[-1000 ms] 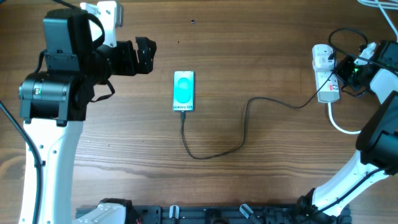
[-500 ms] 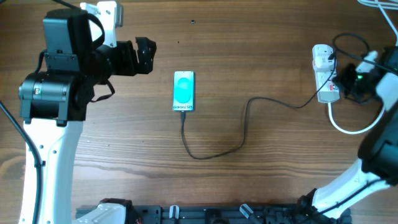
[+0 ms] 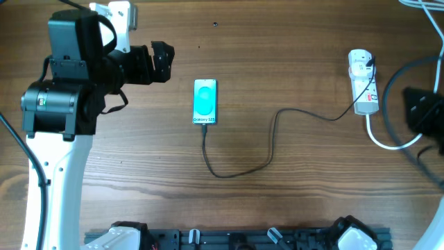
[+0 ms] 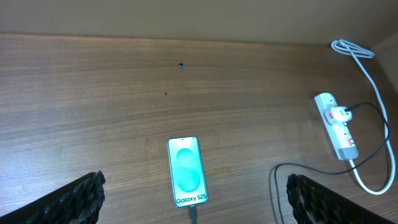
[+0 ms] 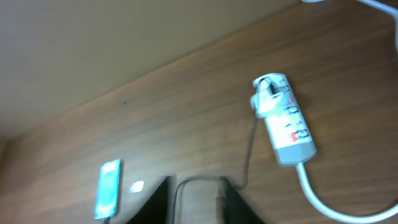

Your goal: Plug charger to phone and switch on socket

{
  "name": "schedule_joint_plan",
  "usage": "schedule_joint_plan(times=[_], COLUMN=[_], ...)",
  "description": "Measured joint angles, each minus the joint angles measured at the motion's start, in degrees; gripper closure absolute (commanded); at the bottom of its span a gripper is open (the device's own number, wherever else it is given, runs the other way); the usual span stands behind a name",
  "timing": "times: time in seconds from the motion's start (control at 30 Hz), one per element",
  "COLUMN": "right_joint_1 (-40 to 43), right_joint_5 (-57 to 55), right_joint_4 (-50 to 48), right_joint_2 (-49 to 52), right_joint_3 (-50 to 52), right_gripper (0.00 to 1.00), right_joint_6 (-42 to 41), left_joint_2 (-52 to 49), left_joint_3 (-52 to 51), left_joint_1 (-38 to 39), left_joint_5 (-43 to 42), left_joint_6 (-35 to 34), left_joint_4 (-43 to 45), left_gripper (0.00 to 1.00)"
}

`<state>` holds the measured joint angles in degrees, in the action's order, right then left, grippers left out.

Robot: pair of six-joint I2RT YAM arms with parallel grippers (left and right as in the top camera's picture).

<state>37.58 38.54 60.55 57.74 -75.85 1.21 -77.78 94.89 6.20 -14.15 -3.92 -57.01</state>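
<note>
The phone (image 3: pixel 205 101) lies flat mid-table with its turquoise screen up. The thin black charger (image 3: pixel 272 142) is plugged into its near short edge, loops right and runs to the white plug in the white socket (image 3: pixel 362 89) at the far right. My left gripper (image 3: pixel 161 61) is open and empty, high and to the left of the phone. My right gripper (image 3: pixel 420 111) is a blur at the right edge, apart from the socket. In the right wrist view its fingers (image 5: pixel 196 200) stand open and empty, with the socket (image 5: pixel 285 121) and phone (image 5: pixel 109 190) far below.
The socket's thick white cord (image 3: pixel 381 142) curves off toward the right edge. The left wrist view shows the phone (image 4: pixel 187 171), the socket (image 4: pixel 339 124) and the white cord (image 4: pixel 367 62) running to the back right corner.
My right gripper has drawn back from the socket to the right and upward, and is now blurred at the frame edge. The left arm, phone and cable have not moved.
</note>
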Motion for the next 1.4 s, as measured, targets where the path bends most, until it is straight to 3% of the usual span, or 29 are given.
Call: schedule_joint_plan(times=[0.2,0.4,0.57,0.7,0.87,1.07,1.2,1.4], right_joint_1=[0.0,0.0,0.0,-1.3,-15.3,-34.3,-37.8,-37.8], right_joint_5=[2.0,2.5,14.1,16.3,11.4,-8.9,-14.3,-16.1], right_joint_4=[6.4,6.4,6.3,5.7,-7.1,-34.3,-53.9,-68.3], right_joint_2=[-10.4,-10.8,-10.8,-11.9,-17.8,-30.6,-39.8,-48.7], right_joint_3=[0.0,0.0,0.0,0.9,8.9,29.8,47.8,67.2], right_gripper=[0.0,0.0,0.0,0.0,0.0,0.0,0.0,0.0], right_joint_6=[1.7,2.1,13.2,17.2,18.1,7.7,5.3,2.5], left_joint_2=[0.0,0.0,0.0,0.0,0.0,0.0,0.0,0.0], left_joint_3=[0.0,0.0,0.0,0.0,0.0,0.0,0.0,0.0], left_joint_1=[0.0,0.0,0.0,0.0,0.0,0.0,0.0,0.0], left_joint_5=[0.0,0.0,0.0,0.0,0.0,0.0,0.0,0.0], left_joint_6=[0.0,0.0,0.0,0.0,0.0,0.0,0.0,0.0], left_joint_4=[0.0,0.0,0.0,0.0,0.0,0.0,0.0,0.0], left_gripper=[0.0,0.0,0.0,0.0,0.0,0.0,0.0,0.0])
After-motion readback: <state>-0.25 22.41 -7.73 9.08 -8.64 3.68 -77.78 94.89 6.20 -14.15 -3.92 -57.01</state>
